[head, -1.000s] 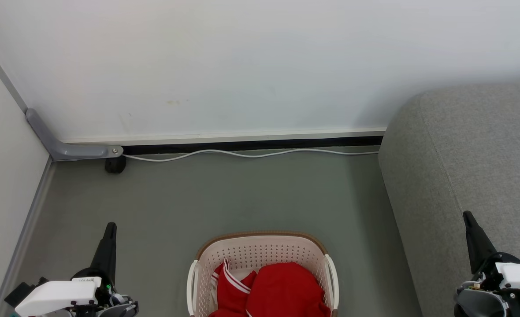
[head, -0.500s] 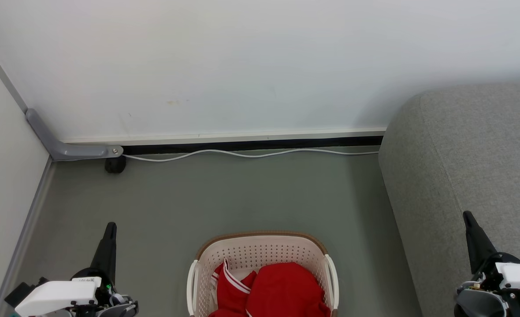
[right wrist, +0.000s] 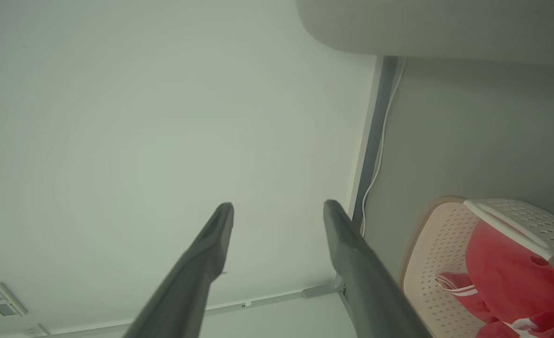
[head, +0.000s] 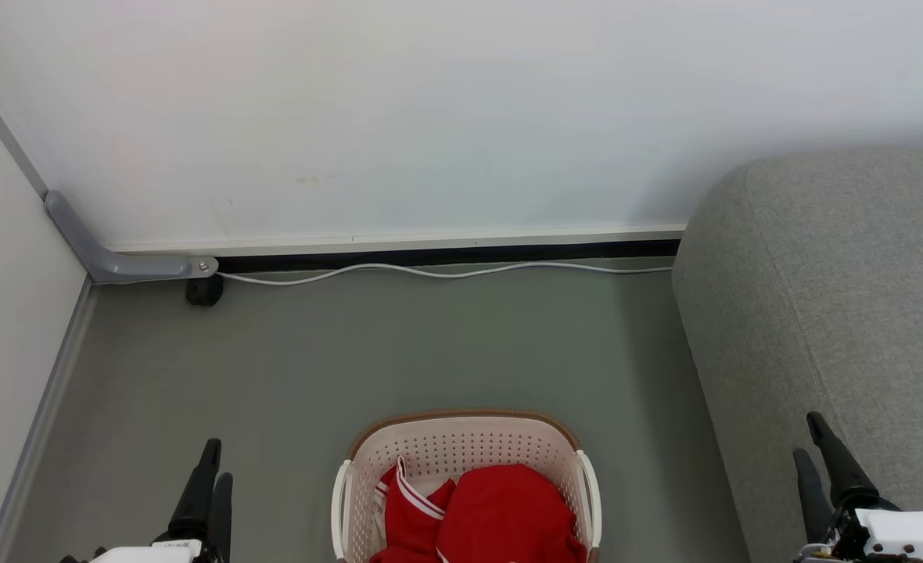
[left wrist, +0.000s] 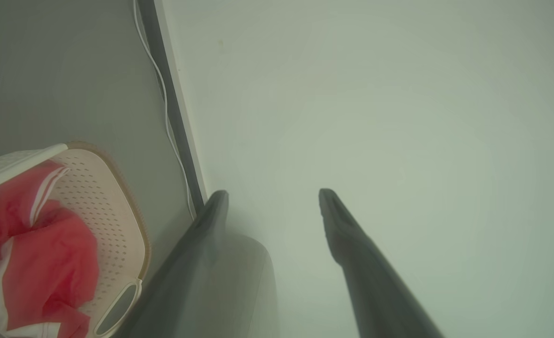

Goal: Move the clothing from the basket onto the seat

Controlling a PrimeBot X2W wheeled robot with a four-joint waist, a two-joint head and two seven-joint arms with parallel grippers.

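A cream basket (head: 465, 446) with a brown rim stands on the grey floor at the bottom centre of the head view. Red clothing (head: 501, 512) with white stripe trim is heaped inside it, also seen as clothing (left wrist: 47, 263) and clothing (right wrist: 511, 277) in the wrist views. The grey seat (head: 845, 313) fills the right side. My left gripper (head: 215, 465) is at the lower left, open and empty, well left of the basket. My right gripper (head: 809, 438) is at the lower right in front of the seat, open and empty. Both wrist views show the jaws apart, pointing at the white wall.
A white wall with a dark baseboard gap runs across the back. A white cable (head: 446, 271) lies along it. A grey bracket (head: 117, 262) and a black caster (head: 204, 291) sit in the back left corner. A side wall closes off the left.
Both grippers have opened from shut and dropped lower in the head view. The basket, clothing and seat have not moved.
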